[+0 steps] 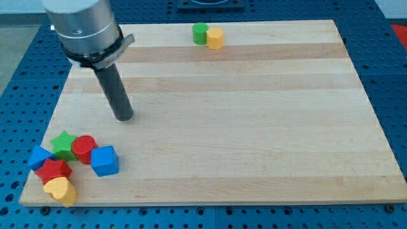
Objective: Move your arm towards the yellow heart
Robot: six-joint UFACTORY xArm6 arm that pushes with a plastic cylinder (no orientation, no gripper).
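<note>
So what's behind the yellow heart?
Right behind the yellow heart sits a red block, touching it. The red block's lower front is hidden by the heart. My tip is far off.

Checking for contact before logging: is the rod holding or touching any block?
Nothing is held. My tip stands on bare board, apart from every block, above the cluster with the yellow heart.

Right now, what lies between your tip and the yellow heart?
In the camera view, the red cylinder and red block lie between my tip and the yellow heart, with the green star beside them.
</note>
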